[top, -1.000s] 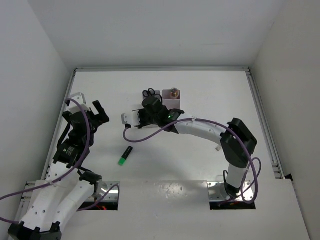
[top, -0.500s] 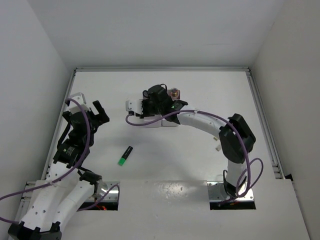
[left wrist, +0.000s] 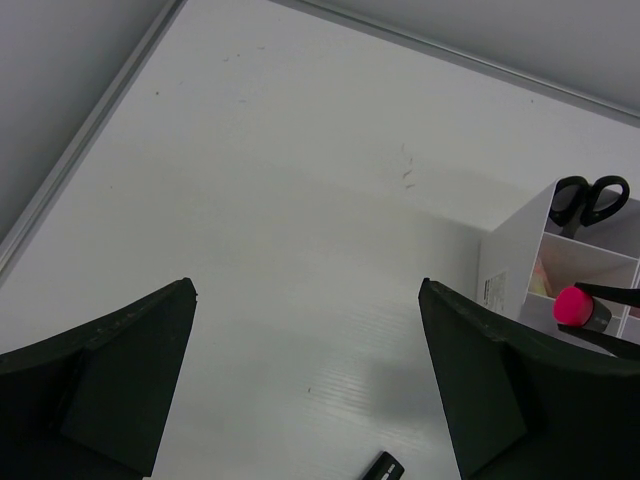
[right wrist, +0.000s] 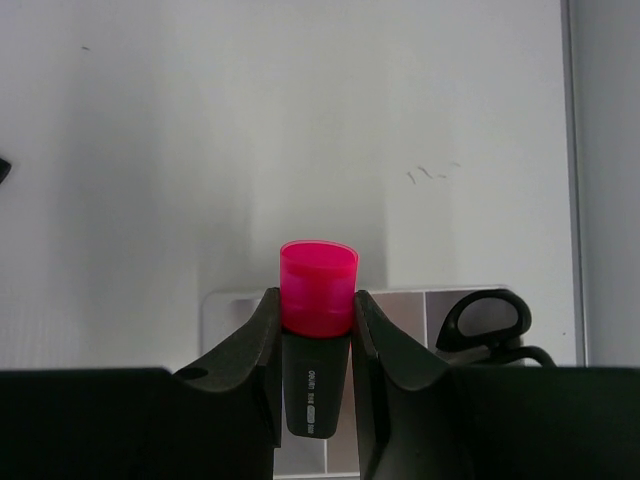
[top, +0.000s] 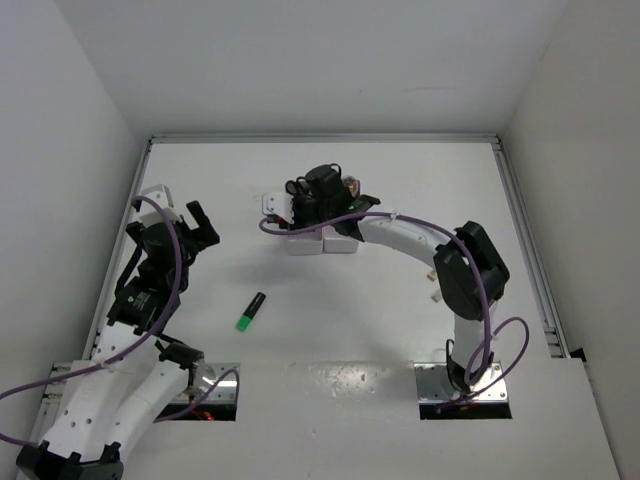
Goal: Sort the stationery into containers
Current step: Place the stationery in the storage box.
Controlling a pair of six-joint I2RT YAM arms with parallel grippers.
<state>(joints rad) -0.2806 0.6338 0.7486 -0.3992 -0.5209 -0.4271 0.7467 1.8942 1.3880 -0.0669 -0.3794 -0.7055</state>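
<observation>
a: what is the biggest thing here?
b: the table, then the 2 white containers side by side at its far middle.
a: where are your tools?
b: my right gripper hangs over the containers. my left gripper hovers well apart on the left, jaws wide, holding nothing.
a: what is in the boxes?
b: black-handled scissors stand in 1 far compartment, handles up. i cannot read the other cells.
a: and the right tool?
b: narrow, pinching the pink highlighter by its black part over a compartment, i judge for a drop. the green highlighter lies loose near my left arm.
</observation>
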